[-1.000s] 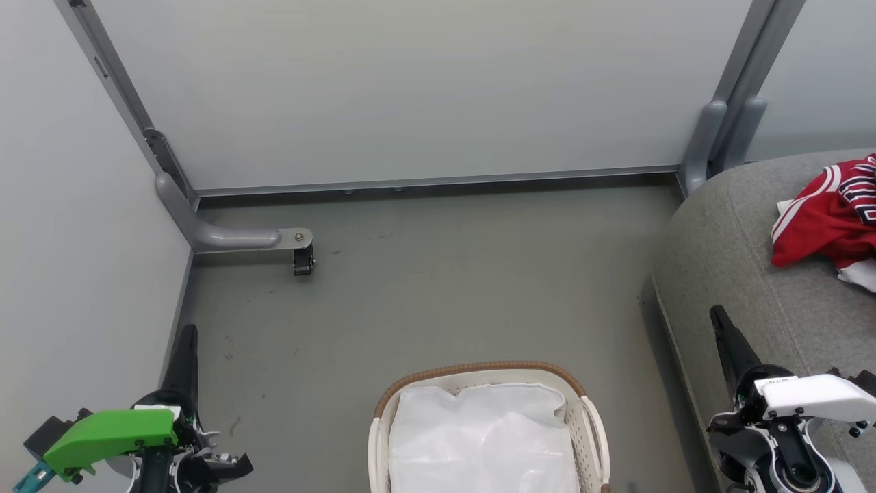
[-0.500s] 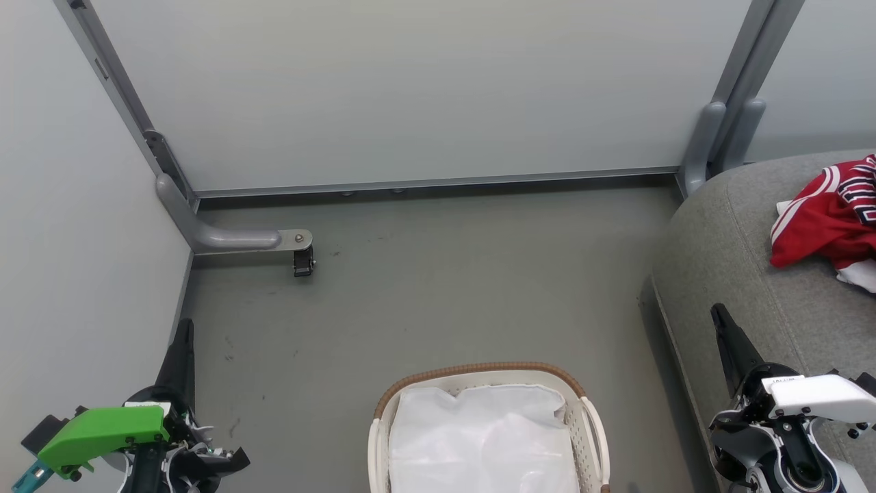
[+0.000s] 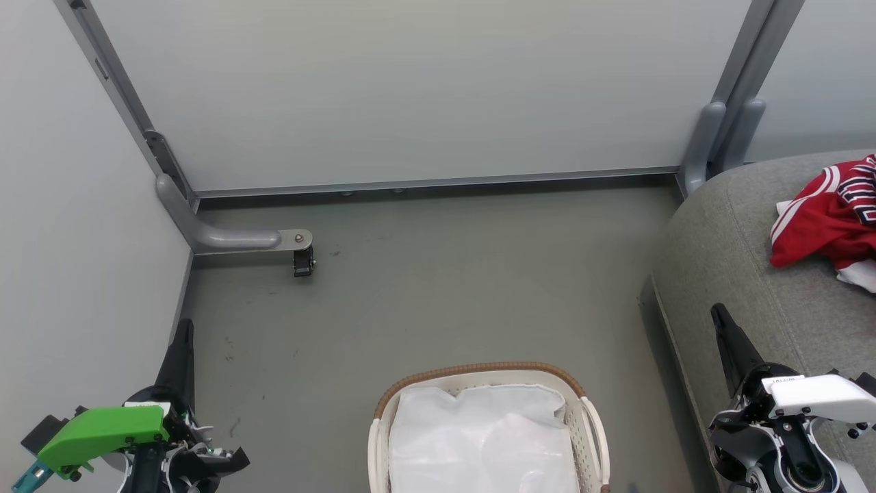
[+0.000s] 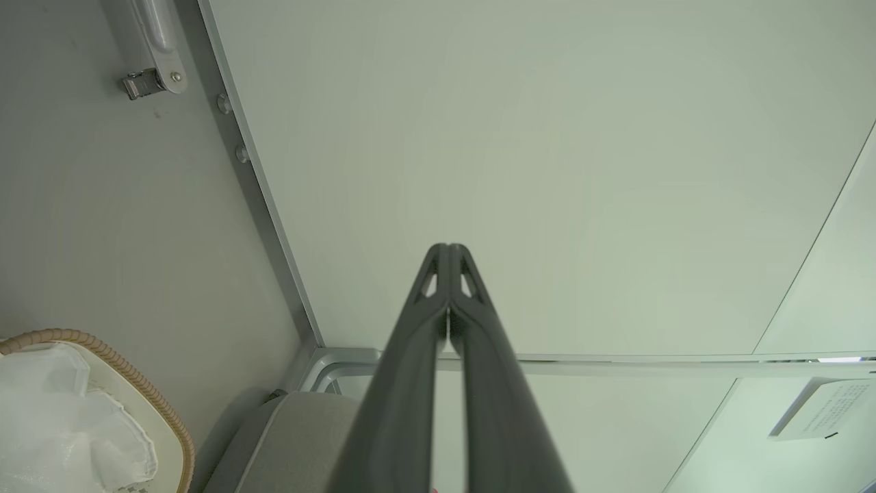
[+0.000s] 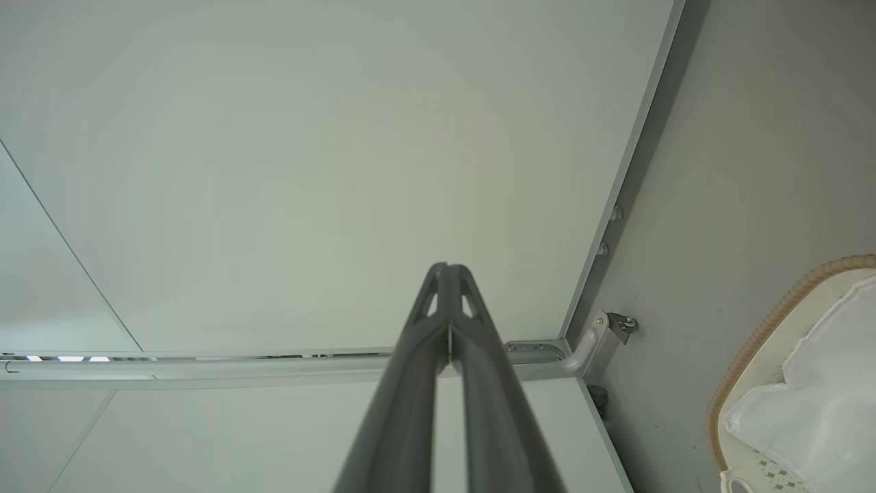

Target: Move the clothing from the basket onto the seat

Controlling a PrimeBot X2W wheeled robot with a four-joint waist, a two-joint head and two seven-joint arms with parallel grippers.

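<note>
The red clothing [image 3: 829,218], with white stripes and dark lettering, lies bunched on the grey seat [image 3: 746,274] at the right edge of the head view. The cream basket [image 3: 479,376] with its brown rim stands on the floor at the bottom centre, holding only the white sheet [image 3: 479,438]. My left gripper [image 3: 183,327] is at the lower left, shut and holding nothing, its tips together in the left wrist view [image 4: 449,248]. My right gripper [image 3: 716,311] is at the lower right beside the seat's front edge, shut and holding nothing [image 5: 447,267]. Both point up at the pale wall.
Pale partition panels [image 3: 410,89] close off the back and left. A grey bracket foot with a small caster [image 3: 303,259] juts onto the floor at the left. Open grey floor [image 3: 445,287] lies between the basket and the back panel.
The left gripper moved slightly higher in the view between the first two frames; since then nothing has moved. The right gripper, basket and clothing are as before.
</note>
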